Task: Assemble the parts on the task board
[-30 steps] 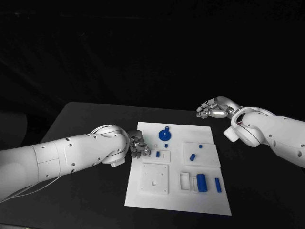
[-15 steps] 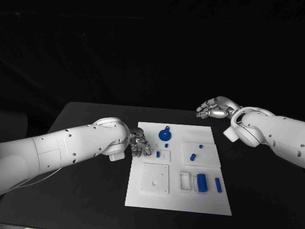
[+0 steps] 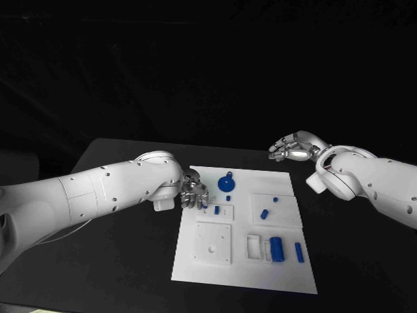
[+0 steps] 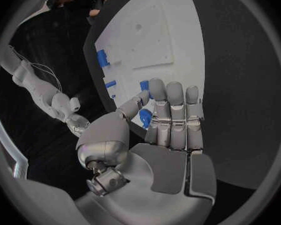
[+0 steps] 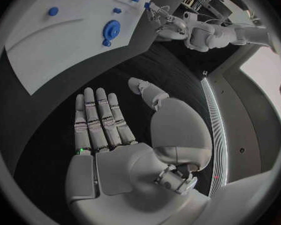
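Note:
The white task board (image 3: 244,274) lies mid-table. My left hand (image 3: 191,194) hovers at its left edge, just left of the round blue part (image 3: 225,184). In the left wrist view the left hand (image 4: 168,125) has curled fingers, with the thumb bent toward them. A small blue piece (image 4: 144,118) shows in the gap between them. My left hand holds it at the fingertips. My right hand (image 3: 291,149) floats flat and empty over the black table past the board's far right corner. Its wrist view shows the right hand (image 5: 103,125), the board (image 5: 59,40) and the round part (image 5: 112,30).
More blue parts lie on the board: a short piece (image 3: 215,210), a dot (image 3: 227,198), a slanted piece (image 3: 263,212), a cylinder (image 3: 276,249) and a bar (image 3: 298,252). A white square plate (image 3: 212,242) sits at the near left. Black table surrounds the board.
My left arm has shifted only a little, keeping the hand at the board's left edge. The right hand has stayed still.

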